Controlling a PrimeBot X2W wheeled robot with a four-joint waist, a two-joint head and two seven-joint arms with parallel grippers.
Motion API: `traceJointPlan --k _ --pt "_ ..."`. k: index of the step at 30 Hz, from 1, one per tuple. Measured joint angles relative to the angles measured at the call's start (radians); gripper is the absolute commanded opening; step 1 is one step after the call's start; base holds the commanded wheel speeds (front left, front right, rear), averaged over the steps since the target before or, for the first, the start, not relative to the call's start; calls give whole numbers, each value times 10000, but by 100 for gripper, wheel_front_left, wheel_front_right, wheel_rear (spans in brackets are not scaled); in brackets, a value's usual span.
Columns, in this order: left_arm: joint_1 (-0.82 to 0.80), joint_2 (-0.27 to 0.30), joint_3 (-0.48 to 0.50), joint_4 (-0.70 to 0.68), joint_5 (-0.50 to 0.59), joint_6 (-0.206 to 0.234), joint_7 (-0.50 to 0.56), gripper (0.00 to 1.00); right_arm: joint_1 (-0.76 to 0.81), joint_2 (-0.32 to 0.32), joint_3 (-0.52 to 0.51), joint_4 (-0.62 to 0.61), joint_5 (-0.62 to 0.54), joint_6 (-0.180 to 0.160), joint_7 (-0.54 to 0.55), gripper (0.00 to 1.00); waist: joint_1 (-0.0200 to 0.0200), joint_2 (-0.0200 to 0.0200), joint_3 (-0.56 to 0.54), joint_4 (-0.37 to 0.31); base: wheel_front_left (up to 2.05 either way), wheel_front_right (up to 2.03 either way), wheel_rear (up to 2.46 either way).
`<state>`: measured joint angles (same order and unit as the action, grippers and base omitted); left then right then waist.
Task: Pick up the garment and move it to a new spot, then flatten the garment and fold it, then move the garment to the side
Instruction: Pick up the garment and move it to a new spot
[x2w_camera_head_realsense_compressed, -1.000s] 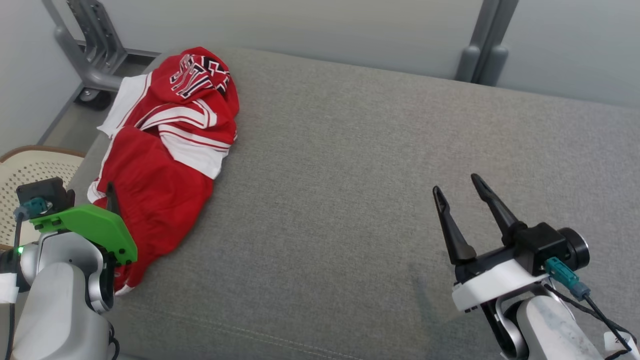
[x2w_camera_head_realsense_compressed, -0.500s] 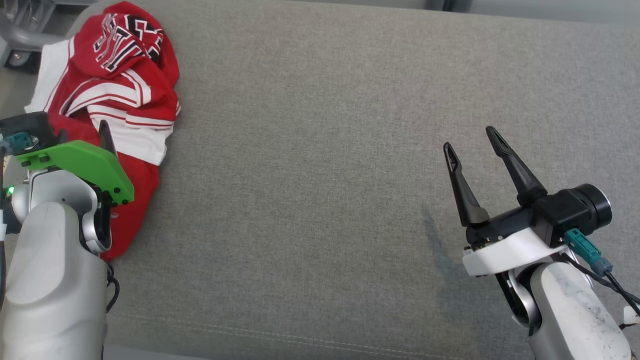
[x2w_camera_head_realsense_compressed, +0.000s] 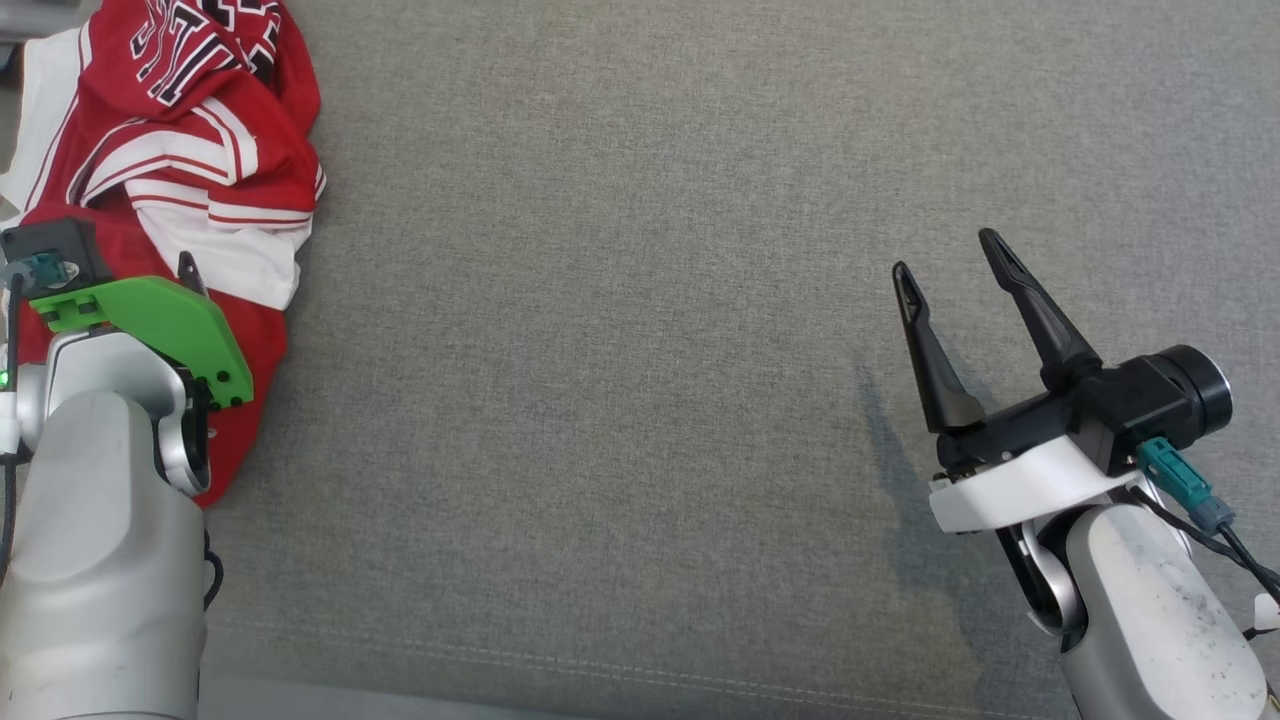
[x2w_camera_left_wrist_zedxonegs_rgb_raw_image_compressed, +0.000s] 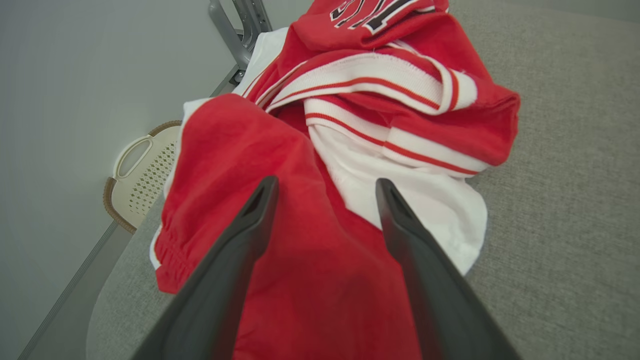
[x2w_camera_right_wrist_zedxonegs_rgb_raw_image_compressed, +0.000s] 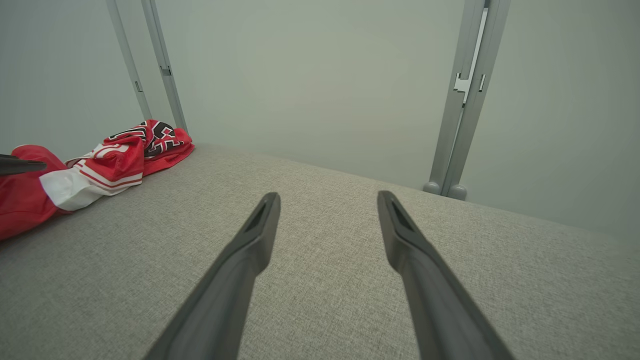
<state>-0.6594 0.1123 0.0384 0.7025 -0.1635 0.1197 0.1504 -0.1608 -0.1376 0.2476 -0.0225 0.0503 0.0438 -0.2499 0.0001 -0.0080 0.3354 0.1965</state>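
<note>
- The whole head view has shifted. Our camera tipped down and everything slid up and left in the frame. That's us moving, not the things.
- The grey fabric surface (x2w_camera_head_realsense_compressed: 640, 350) is bare across the centre and right of the head frame. We judge there's room there for the new spot.
- The garment (x2w_camera_head_realsense_compressed: 180, 140) is red with white striped bands. It's a crumpled heap at the upper left of the head frame, cut by the top and left edges. It lies on the surface, not lifted yet.
- The left claw (x2w_camera_left_wrist_zedxonegs_rgb_raw_image_compressed: 326, 184) has its fingers spread wide with nothing between them. Against the garment it has crept from the heap's lower end toward the middle. In its wrist view it's over the red fold, with the white panel just right of centre. We can't tell whether it's touching or hovering.
- The right claw (x2w_camera_head_realsense_compressed: 945, 254) is also spread wide and empty, at the right of the head frame and well apart from the garment. Its spread is unchanged.
- Our read: we're still on step one, the approach to the pick. Next the left claw needs to drop and close on a fold.
- Risk: the cloth is bunched, so we may catch only the top layer and drag the heap rather than lift it.
</note>
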Motion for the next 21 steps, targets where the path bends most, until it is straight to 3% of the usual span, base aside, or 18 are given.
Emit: traceJointPlan --k 14,15,17,21 --pt "-423 -44 1018 1012 988 12 249 97 -224 -15 163 0 0 86 0 100 -1 0 370 -170 0 0 0" --pt "-439 -71 1066 1032 1062 12 245 49 -233 -23 159 0 0 86 0 100 -1 0 395 -183 0 0 0" --pt "-547 -144 1129 1145 1198 12 230 0 -258 -46 134 13 0 86 -2 100 -1 0 435 -200 0 0 0" --pt "-710 -339 1225 1256 1363 12 119 0 -298 -63 130 46 0 86 -2 100 -1 0 466 -204 0 0 0"
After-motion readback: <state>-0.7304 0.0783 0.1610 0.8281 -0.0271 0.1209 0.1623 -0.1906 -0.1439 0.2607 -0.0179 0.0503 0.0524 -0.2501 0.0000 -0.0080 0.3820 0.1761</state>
